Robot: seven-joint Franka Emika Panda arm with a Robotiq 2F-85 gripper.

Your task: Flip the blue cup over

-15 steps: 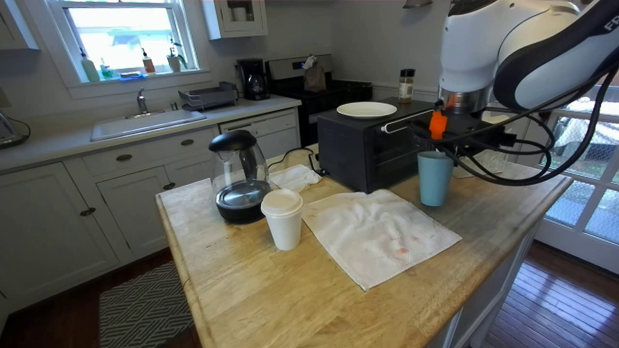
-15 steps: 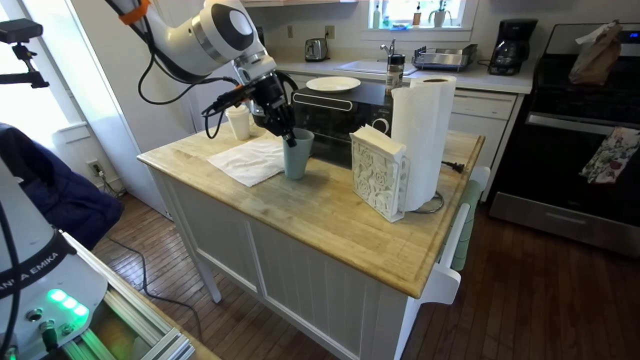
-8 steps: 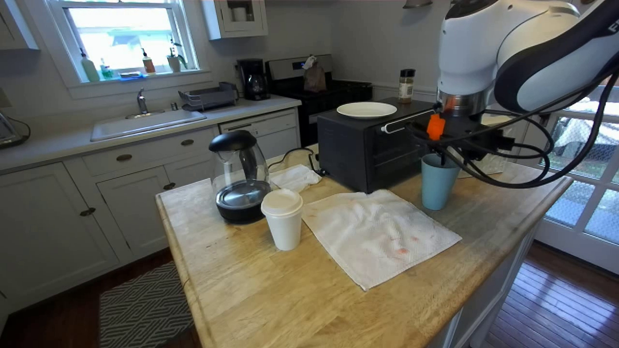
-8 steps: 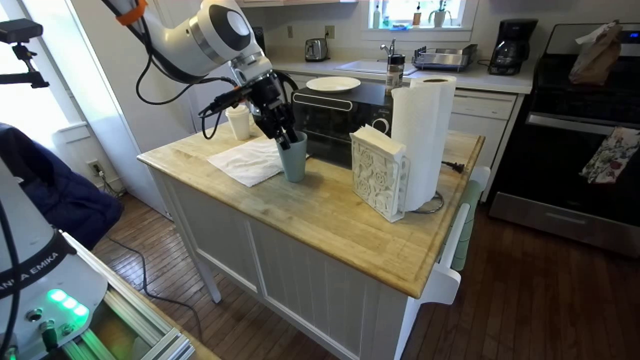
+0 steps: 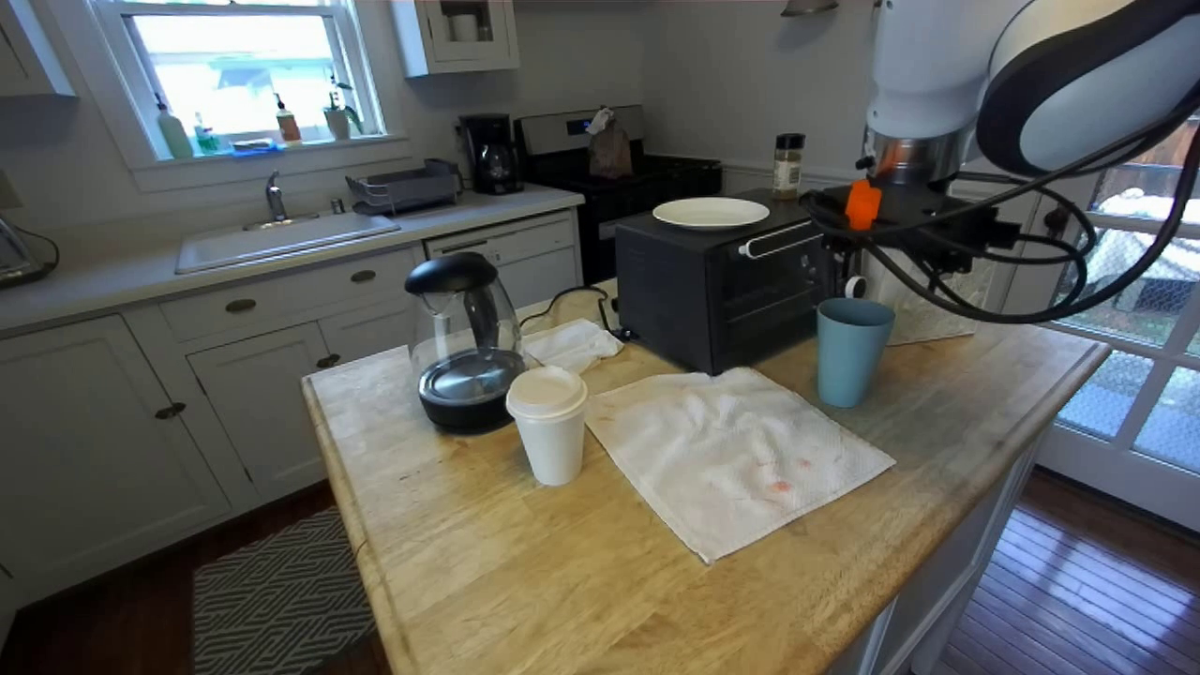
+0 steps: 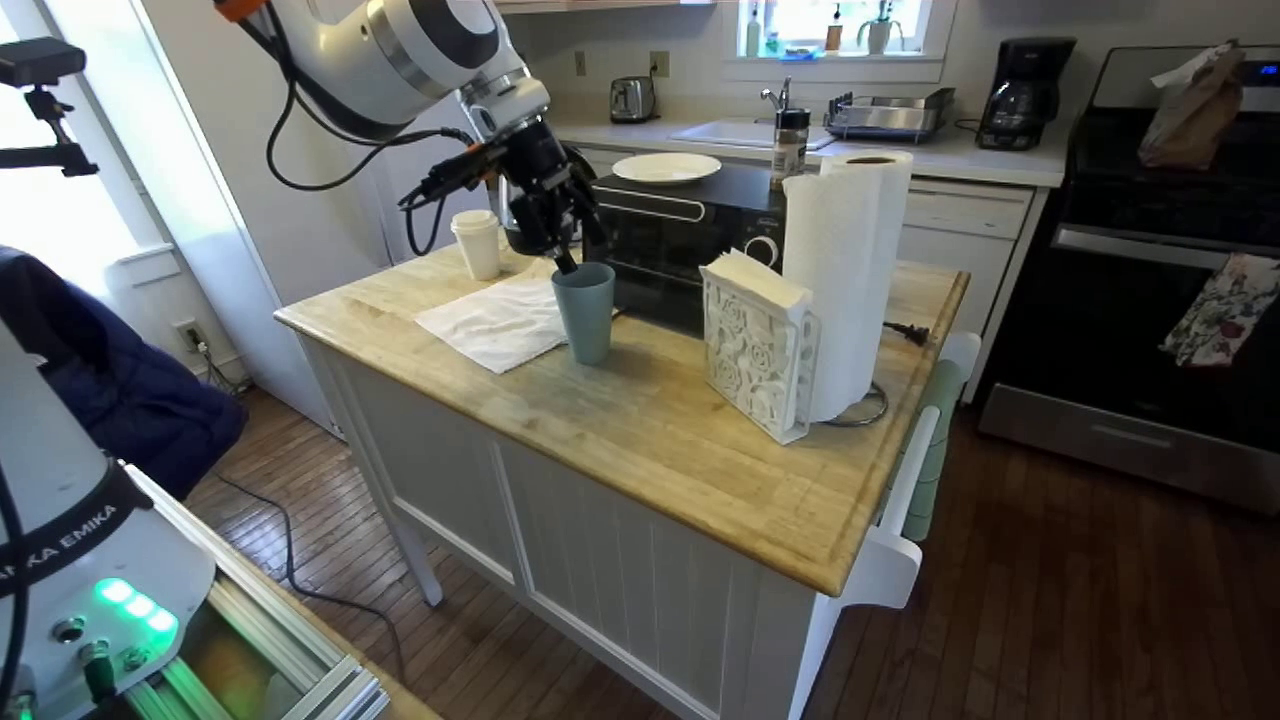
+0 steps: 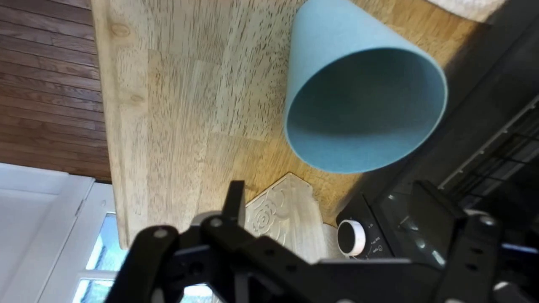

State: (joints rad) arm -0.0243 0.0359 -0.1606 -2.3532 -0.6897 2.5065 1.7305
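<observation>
1. Claw [image 7: 330, 201] hangs just above the blue cup [image 5: 853, 356], which stands upright, mouth up, on the table [image 5: 600, 562], just beside the white paper towel [image 5: 741, 450]; the flip is not yet done.
2. Judging by its matte, plastic-looking wall, the cup should be light, stiff, hardly fragile and only mildly slippery. Its taper could let a loose pinch slide.
3. Best hold, I think: across the outer sides at about mid-height, leaving the rim free for the turn.
4. Wrist view: the fingers [image 7: 233, 202] stand wide apart, gripping nothing. The cup sits beyond them and no contact shows, though in an exterior view a fingertip [image 6: 566, 260] is very near the rim.
</observation>
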